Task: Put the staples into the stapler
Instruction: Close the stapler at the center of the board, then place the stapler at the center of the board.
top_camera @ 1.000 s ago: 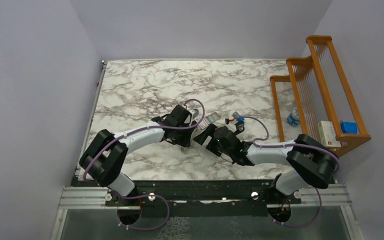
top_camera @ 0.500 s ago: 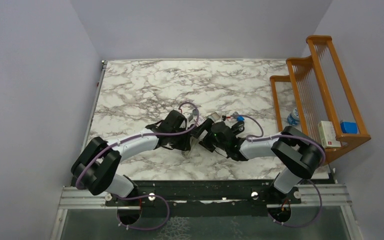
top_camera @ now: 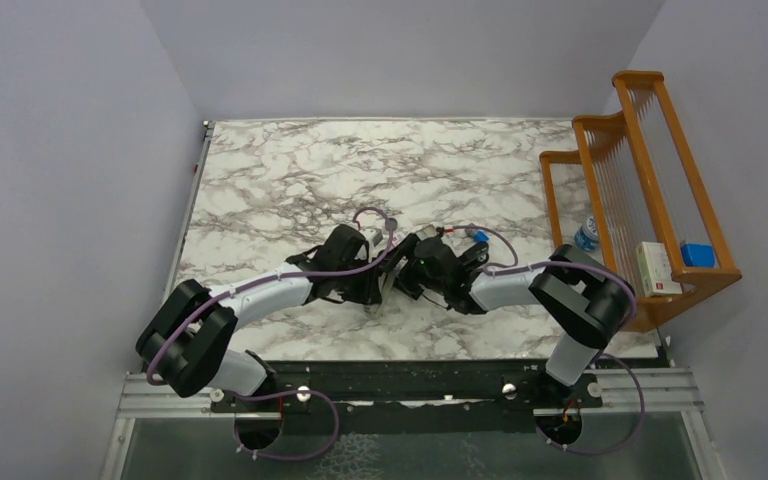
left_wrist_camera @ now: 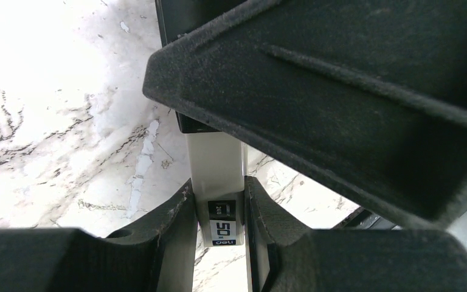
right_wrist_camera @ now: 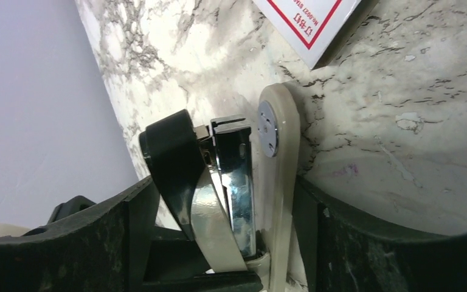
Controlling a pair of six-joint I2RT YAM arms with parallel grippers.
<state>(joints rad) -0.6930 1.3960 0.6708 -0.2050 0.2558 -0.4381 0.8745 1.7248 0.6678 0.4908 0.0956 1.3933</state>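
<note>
My left gripper (left_wrist_camera: 217,201) is shut on the beige stapler (left_wrist_camera: 216,164), its fingers pressed against both sides of the body by a small "50" label. In the right wrist view the stapler's front end (right_wrist_camera: 280,182) shows a black cap, a chrome magazine and a beige base with a metal anvil plate. It stands between the fingers of my right gripper (right_wrist_camera: 225,194), which is open, with a gap on the cap side. From above, the left gripper (top_camera: 375,280) and right gripper (top_camera: 407,275) meet nose to nose mid-table and hide the stapler. A corner of the white-and-red box (right_wrist_camera: 307,24) lies just beyond. The staples are out of view.
A wooden rack (top_camera: 650,170) stands at the table's right edge, holding a white box (top_camera: 657,268), a blue block (top_camera: 697,254) and a small blue-and-white cylinder (top_camera: 587,235). A small blue item (top_camera: 478,237) lies behind the right wrist. Marble tabletop (top_camera: 290,170) stretches to the back and left.
My right gripper has moved left and now straddles the end of the stapler. The left gripper has shifted slightly nearer, still holding the stapler.
</note>
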